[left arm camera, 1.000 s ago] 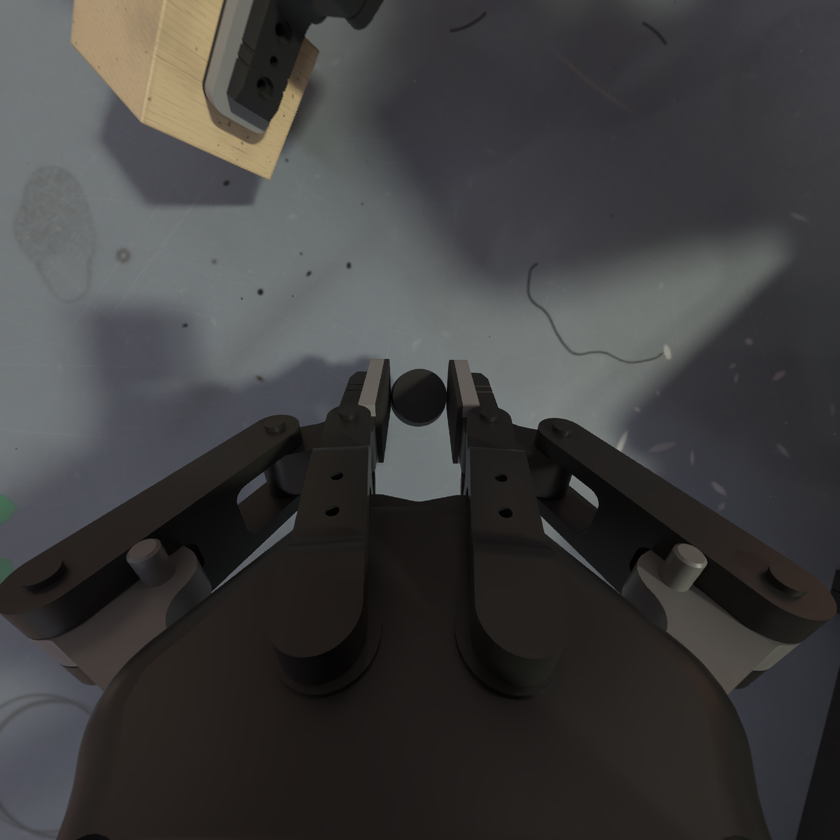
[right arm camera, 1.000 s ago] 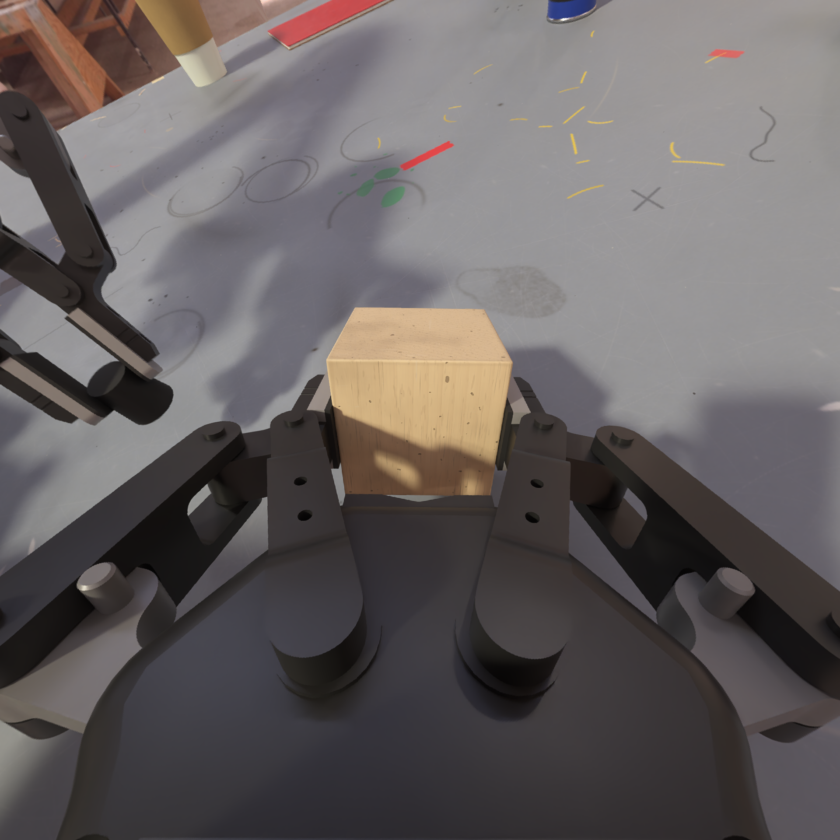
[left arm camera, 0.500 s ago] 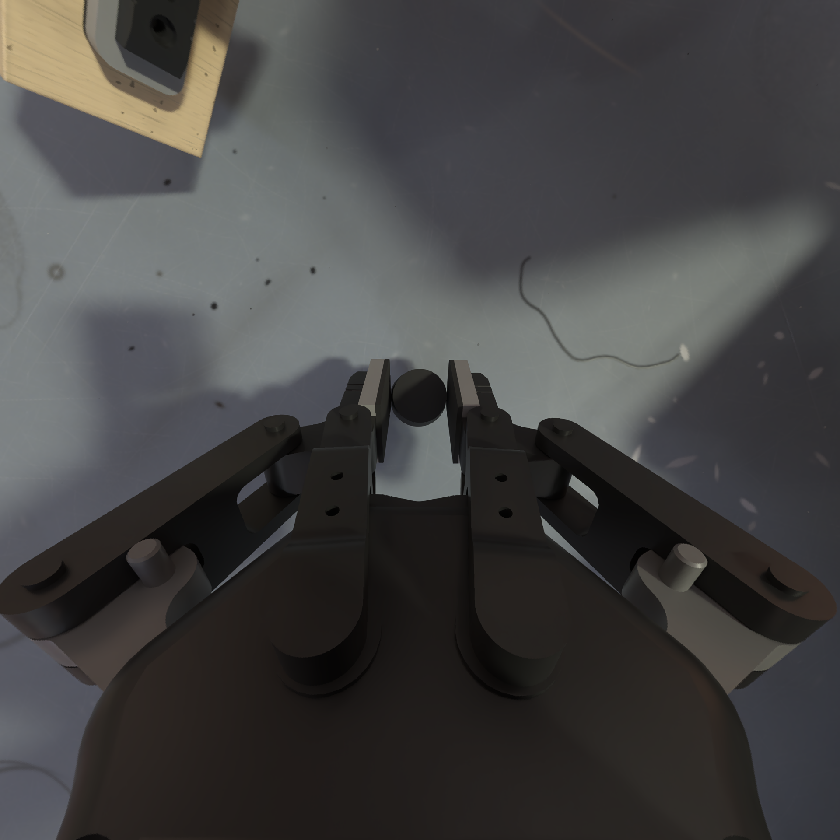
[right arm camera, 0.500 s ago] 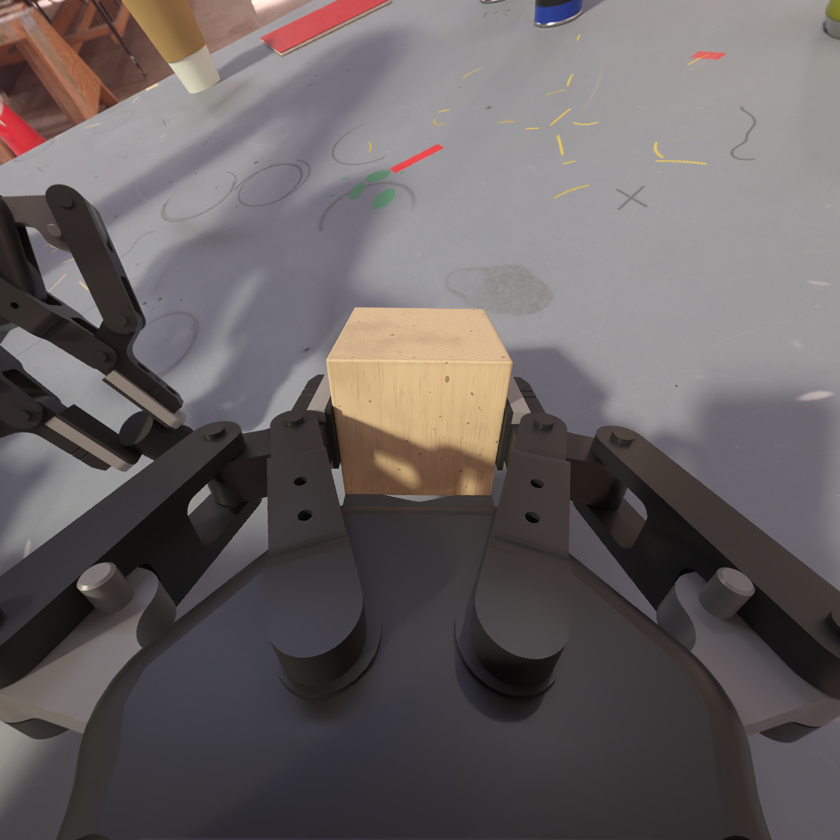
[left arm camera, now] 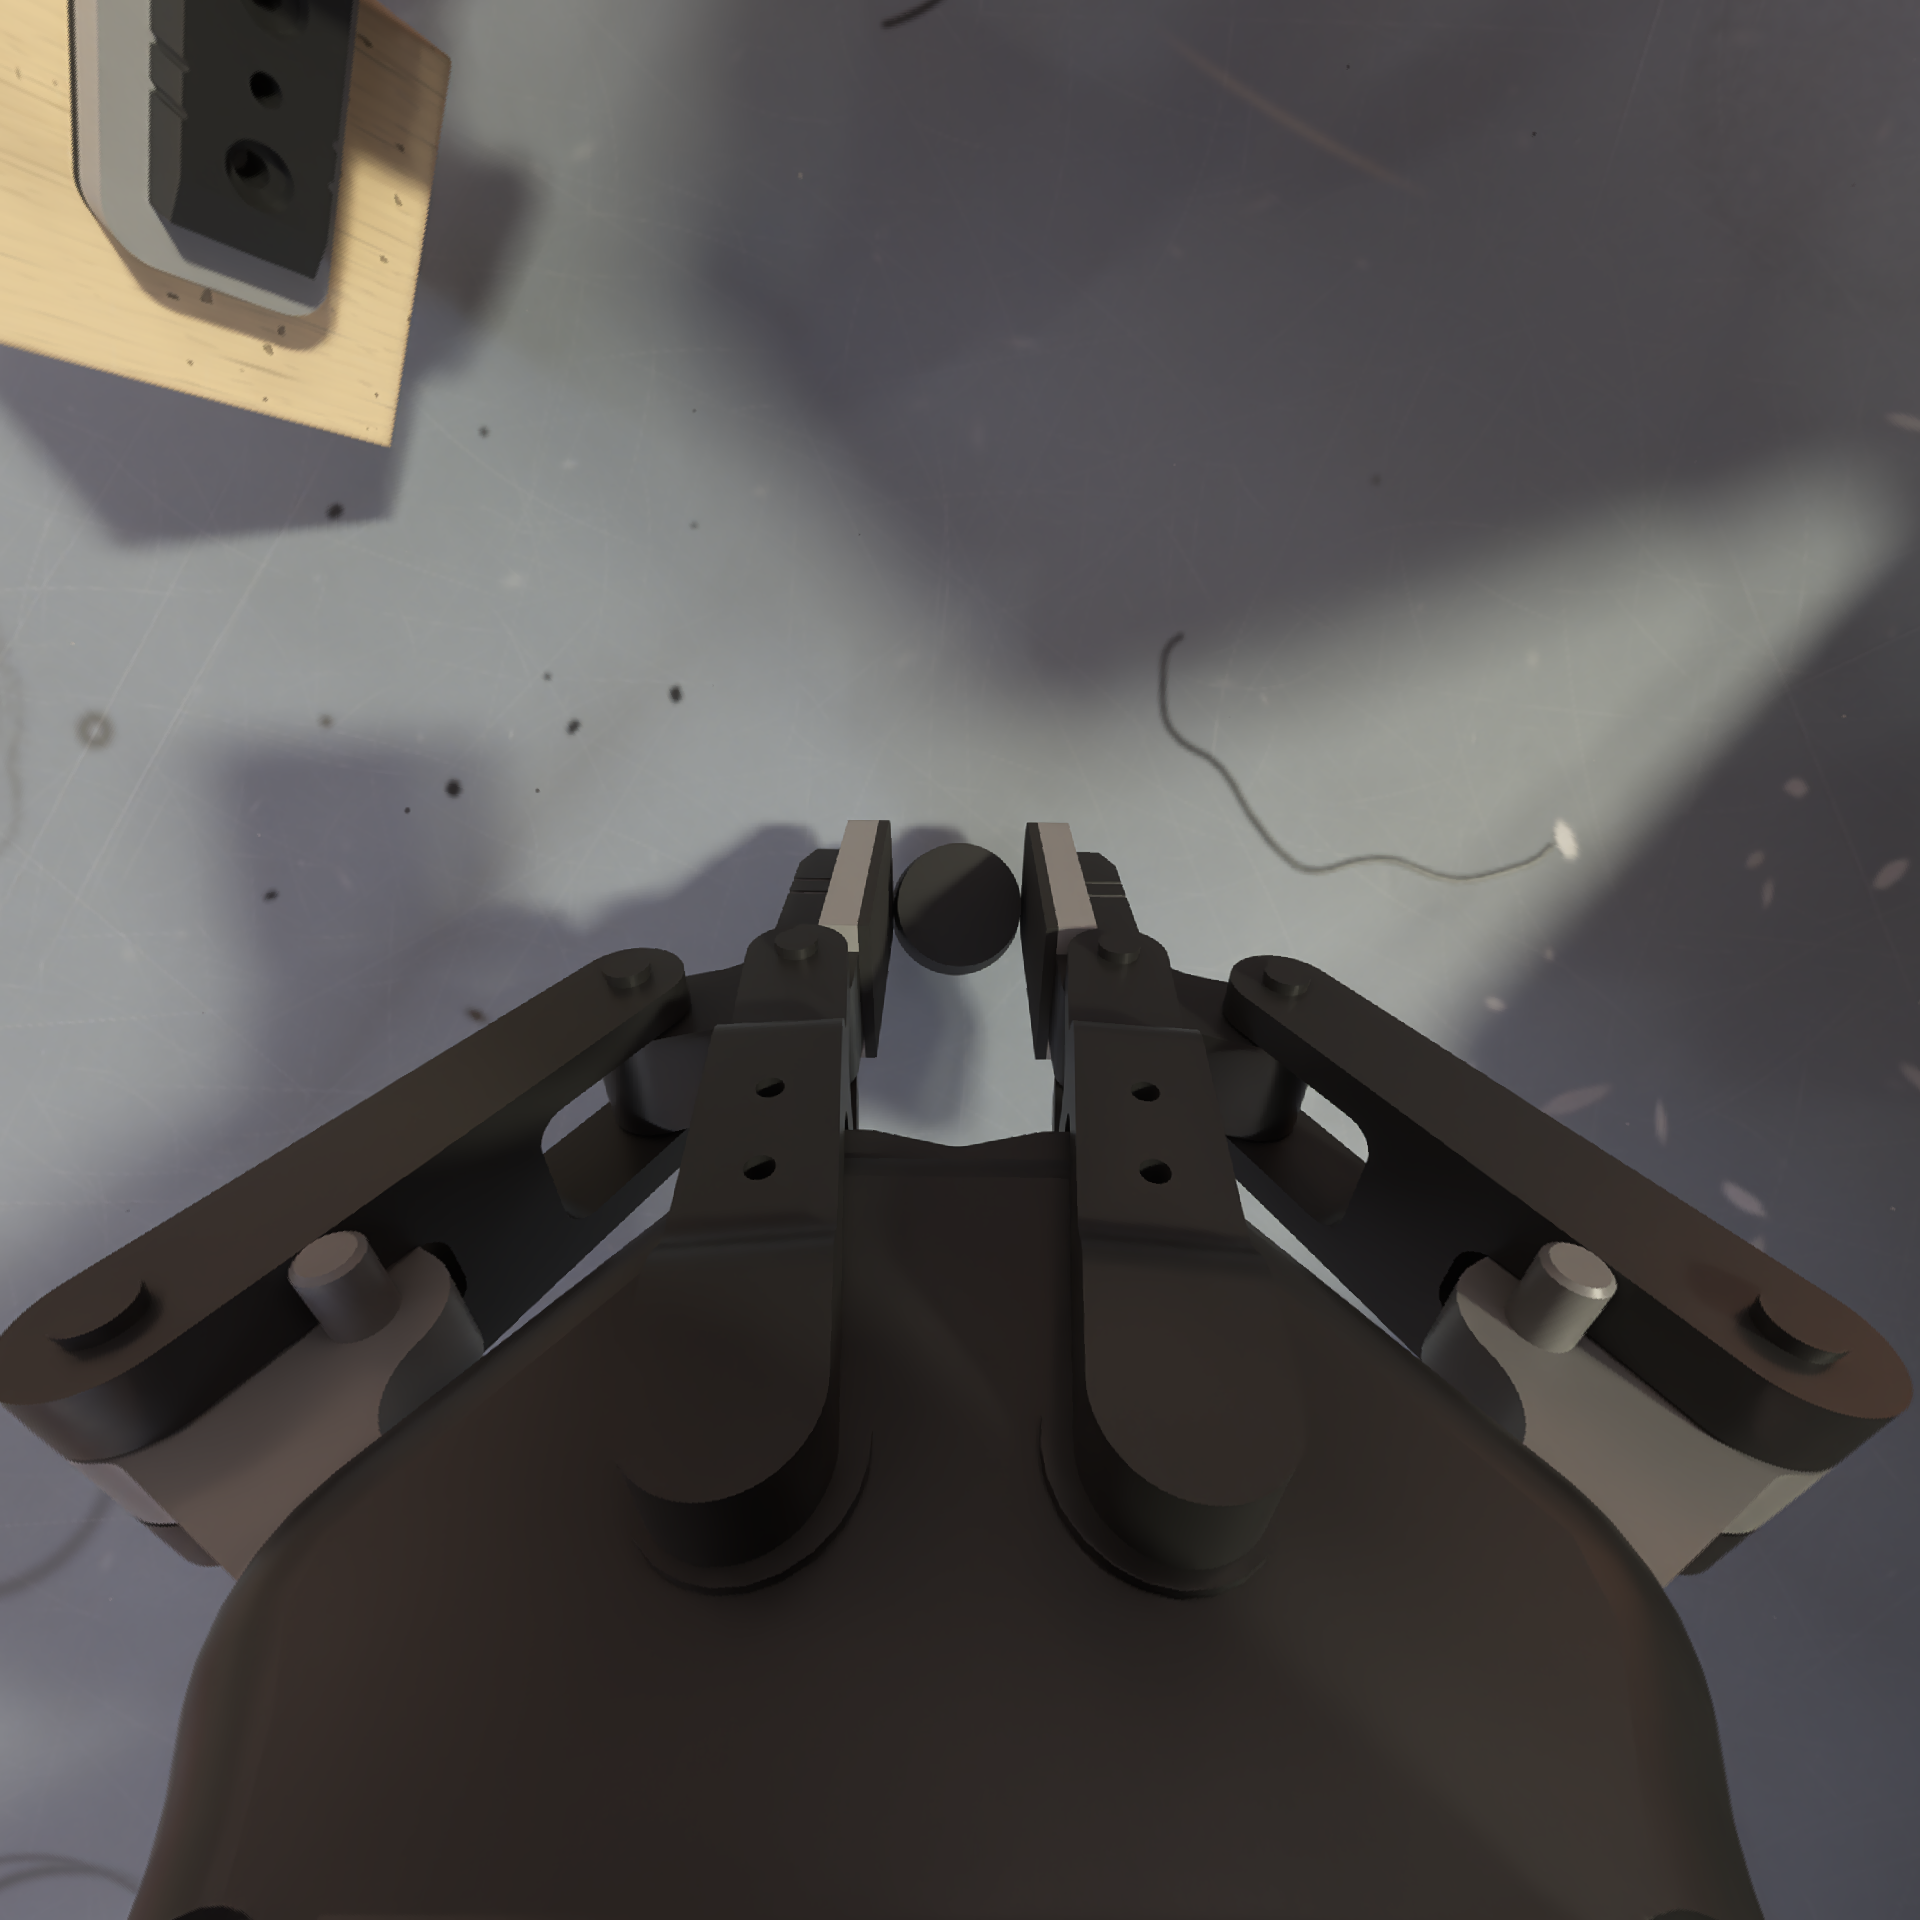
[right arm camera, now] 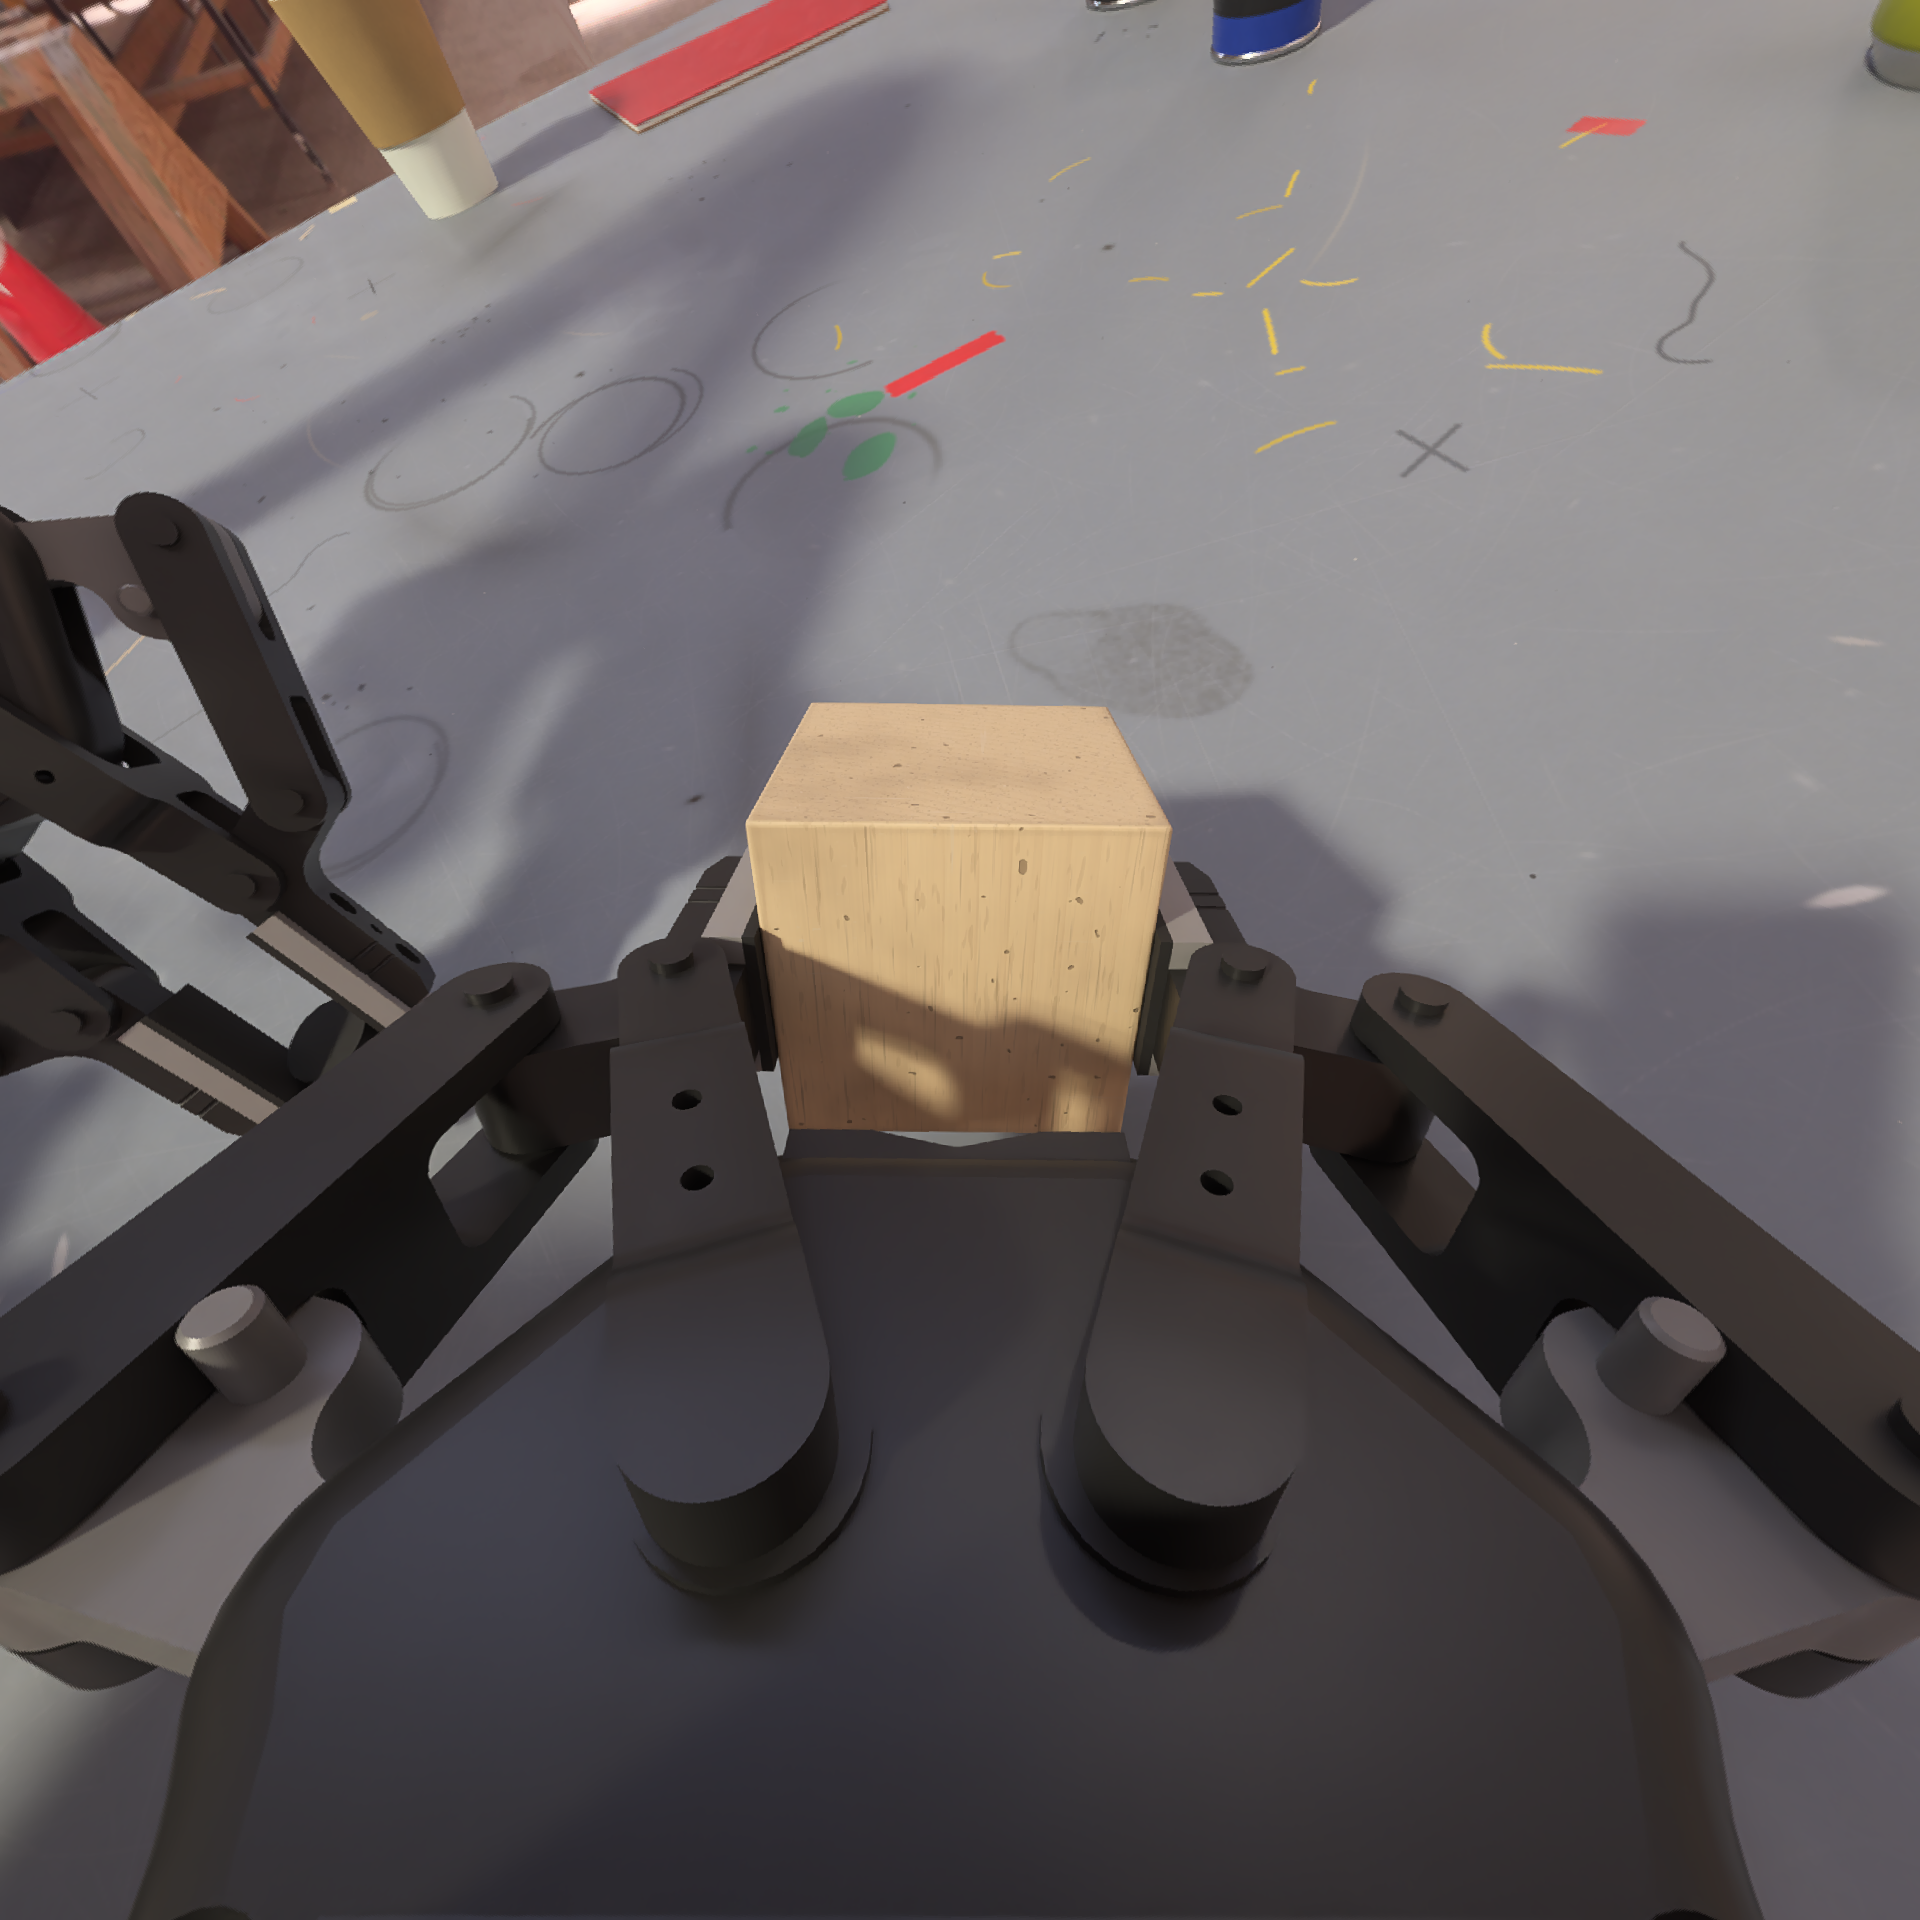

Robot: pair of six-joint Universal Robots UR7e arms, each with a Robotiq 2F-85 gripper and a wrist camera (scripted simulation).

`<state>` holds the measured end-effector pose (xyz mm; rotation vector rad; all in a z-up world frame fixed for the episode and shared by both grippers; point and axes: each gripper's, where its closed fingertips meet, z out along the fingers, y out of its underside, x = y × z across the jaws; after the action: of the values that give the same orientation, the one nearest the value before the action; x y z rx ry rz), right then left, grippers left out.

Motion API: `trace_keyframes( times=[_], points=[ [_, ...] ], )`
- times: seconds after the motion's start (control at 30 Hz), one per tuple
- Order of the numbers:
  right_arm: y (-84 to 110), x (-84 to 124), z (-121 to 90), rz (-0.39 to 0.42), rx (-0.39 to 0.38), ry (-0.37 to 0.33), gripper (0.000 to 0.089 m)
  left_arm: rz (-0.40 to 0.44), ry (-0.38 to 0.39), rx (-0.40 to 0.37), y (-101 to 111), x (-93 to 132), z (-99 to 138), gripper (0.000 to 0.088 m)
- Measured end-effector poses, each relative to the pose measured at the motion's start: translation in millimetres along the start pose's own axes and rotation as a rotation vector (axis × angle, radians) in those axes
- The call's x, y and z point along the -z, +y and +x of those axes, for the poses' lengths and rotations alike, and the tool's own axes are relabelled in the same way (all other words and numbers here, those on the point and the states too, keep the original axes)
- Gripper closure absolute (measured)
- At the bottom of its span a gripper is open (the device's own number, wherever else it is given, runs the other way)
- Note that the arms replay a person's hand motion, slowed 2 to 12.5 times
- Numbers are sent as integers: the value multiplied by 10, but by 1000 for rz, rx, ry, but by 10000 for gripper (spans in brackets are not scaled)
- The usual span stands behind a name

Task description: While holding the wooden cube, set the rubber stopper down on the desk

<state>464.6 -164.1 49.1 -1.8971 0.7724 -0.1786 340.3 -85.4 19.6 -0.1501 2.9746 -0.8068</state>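
My left gripper point(left arm camera: 957, 883) points straight down at the grey desk point(left arm camera: 1039, 520) and is shut on a small black rubber stopper point(left arm camera: 956, 906), its round face toward the camera. Its shadow lies close under the fingers. My right gripper point(right arm camera: 958, 914) is shut on a light wooden cube point(right arm camera: 951, 914) and holds it above the desk. The cube point(left arm camera: 208, 208) with one right finger on it shows at the top left of the left wrist view. The left gripper point(right arm camera: 301, 1023) with the stopper point(right arm camera: 322, 1039) shows at the left edge of the right wrist view, partly hidden behind my right linkage.
At the far edge of the desk point(right arm camera: 1351, 675) stand a tan-and-cream cup point(right arm camera: 400, 104), a flat red board point(right arm camera: 732, 57), a blue can point(right arm camera: 1262, 26) and a yellow-green object point(right arm camera: 1896, 42). Pen marks and a grey stain point(right arm camera: 1132, 660) cover the surface. Wooden furniture point(right arm camera: 94, 156) stands beyond the left edge.
The left gripper with the stopper has come lower and nearer the right gripper. In the left wrist view the cube has shifted left and grown larger. Both grips hold.
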Motion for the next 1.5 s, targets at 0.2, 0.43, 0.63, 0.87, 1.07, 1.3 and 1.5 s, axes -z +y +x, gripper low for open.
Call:
trace_keyframes(
  times=[0.2, 0.43, 0.63, 0.87, 1.07, 1.3, 1.5],
  points=[
    [5, -4, -1, -4, 3, 1, 385, 3, -14, -28, -29, -38, 7, 655],
    [8, -6, -1, -6, 5, 1, 385, 6, -42, -53, -44, -84, 8, 655],
    [6, -5, -1, -5, 3, 1, 385, 14, -63, -72, -59, -102, 4, 654],
    [6, -5, -1, -5, 2, 0, 385, 21, -57, -73, -75, -112, 22, 654],
    [7, -6, -1, -6, 3, 0, 385, 27, -53, -74, -90, -98, 27, 654],
    [8, -6, -1, -6, 3, 0, 385, 15, -58, -83, -86, -92, 27, 499],
    [7, -6, 1, -5, 2, -1, 385, 5, -77, -95, -87, -80, 3, 397]
  ],
)
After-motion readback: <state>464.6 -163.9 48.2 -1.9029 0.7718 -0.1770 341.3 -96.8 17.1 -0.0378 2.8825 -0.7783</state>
